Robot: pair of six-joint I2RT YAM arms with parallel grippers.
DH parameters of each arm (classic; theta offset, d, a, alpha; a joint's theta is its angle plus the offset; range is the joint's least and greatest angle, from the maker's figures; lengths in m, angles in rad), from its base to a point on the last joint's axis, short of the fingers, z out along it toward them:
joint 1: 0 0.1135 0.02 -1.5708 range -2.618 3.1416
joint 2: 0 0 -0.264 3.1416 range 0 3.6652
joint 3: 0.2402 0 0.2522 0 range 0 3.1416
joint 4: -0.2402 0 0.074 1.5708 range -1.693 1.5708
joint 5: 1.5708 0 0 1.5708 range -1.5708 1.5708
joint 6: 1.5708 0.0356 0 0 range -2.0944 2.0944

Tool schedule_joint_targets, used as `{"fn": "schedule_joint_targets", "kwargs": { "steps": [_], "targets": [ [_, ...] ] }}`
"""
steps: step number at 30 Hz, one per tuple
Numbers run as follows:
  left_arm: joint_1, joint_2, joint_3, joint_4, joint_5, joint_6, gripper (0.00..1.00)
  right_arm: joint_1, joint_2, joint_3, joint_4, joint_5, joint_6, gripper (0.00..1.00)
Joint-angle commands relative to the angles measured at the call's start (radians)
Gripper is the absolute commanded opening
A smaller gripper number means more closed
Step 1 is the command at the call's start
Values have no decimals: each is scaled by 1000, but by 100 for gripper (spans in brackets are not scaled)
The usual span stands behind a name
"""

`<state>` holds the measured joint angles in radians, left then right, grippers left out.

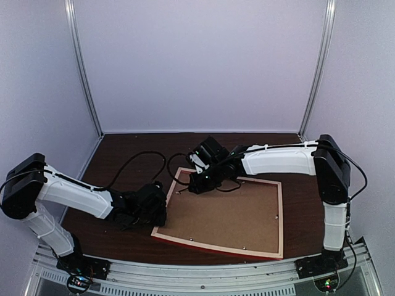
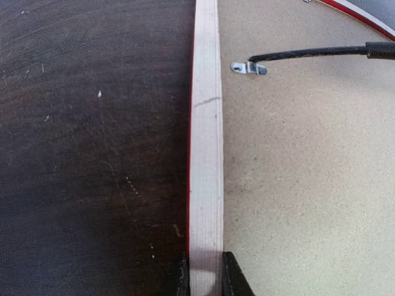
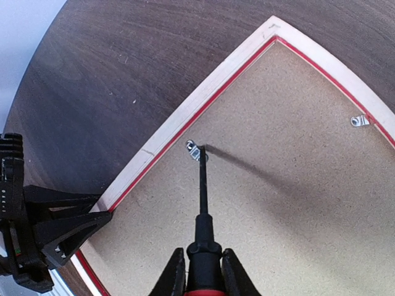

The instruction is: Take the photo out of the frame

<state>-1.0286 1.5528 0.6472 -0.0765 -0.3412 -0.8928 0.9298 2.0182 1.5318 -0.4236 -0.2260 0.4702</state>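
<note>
The frame (image 1: pixel 219 248) lies face down on the table, its pale wood rim (image 2: pixel 205 154) up and red sides showing. A brown backing board (image 1: pixel 222 216) fills it, so the photo is hidden. My left gripper (image 2: pixel 204 277) is shut on the frame's left rim (image 3: pixel 166 145), near its front corner. My right gripper (image 3: pixel 203 274) is shut on a screwdriver (image 3: pixel 202 228) with a black shaft and red handle. The screwdriver's tip (image 2: pixel 253 60) touches a small metal clip (image 3: pixel 196 150) on the backing board beside the left rim.
Another metal clip (image 3: pixel 358 121) sits near the frame's far edge, and several more dot the board's right and near edges (image 1: pixel 276 216). Dark wooden table (image 1: pixel 129 148) surrounds the frame. Black cables (image 1: pixel 139 161) trail across the table's back left. White walls enclose the cell.
</note>
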Motion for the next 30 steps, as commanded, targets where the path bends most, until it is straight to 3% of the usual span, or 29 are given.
{"fn": "schedule_joint_targets", "kwargs": {
  "steps": [1, 11, 20, 30],
  "targets": [
    [6, -7, -41, -42, 5, 2, 10, 5, -39, 22, -35, 67, -21, 0],
    [5, -88, -32, -99, -20, 14, 23, -22, -98, 64, -98, 138, -74, 0],
    [29, -230, 4, -212, -54, 58, 45, -40, -203, 17, -124, 205, -100, 0],
    [195, -242, 114, -254, 52, 211, 57, -43, -379, -105, -177, 334, -125, 0]
  ]
}}
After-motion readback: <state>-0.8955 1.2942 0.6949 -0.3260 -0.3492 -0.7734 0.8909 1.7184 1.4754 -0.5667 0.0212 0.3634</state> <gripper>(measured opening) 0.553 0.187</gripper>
